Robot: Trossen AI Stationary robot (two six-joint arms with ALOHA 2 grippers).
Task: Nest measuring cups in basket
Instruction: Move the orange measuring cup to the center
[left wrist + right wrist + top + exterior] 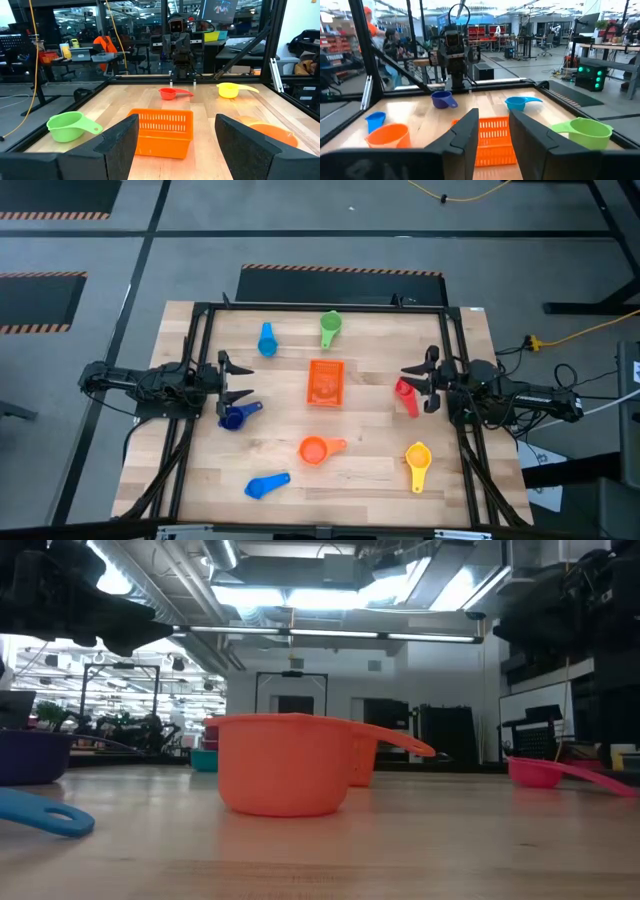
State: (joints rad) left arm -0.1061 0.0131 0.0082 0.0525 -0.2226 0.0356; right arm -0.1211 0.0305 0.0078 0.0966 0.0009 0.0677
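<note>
The orange mesh basket (326, 383) stands at the table's middle. Around it, each resting on the wood, lie several measuring cups: light blue (266, 340), green (330, 328), dark blue (235, 416), red (406, 397), orange (318, 449), yellow (418, 462) and blue (267, 485). My left gripper (240, 381) hangs level above the table's left side, open, pointing at the basket (162, 131). My right gripper (412, 383) hangs level at the right side, above the red cup, with a narrower gap (493, 114) between its fingers and nothing in it.
A black frame (320, 306) runs around the table's far, left and right sides. Bare wood lies between the basket and each gripper. In the low view the orange cup (285, 765) stands near the middle, with the red cup (540, 772) to its right.
</note>
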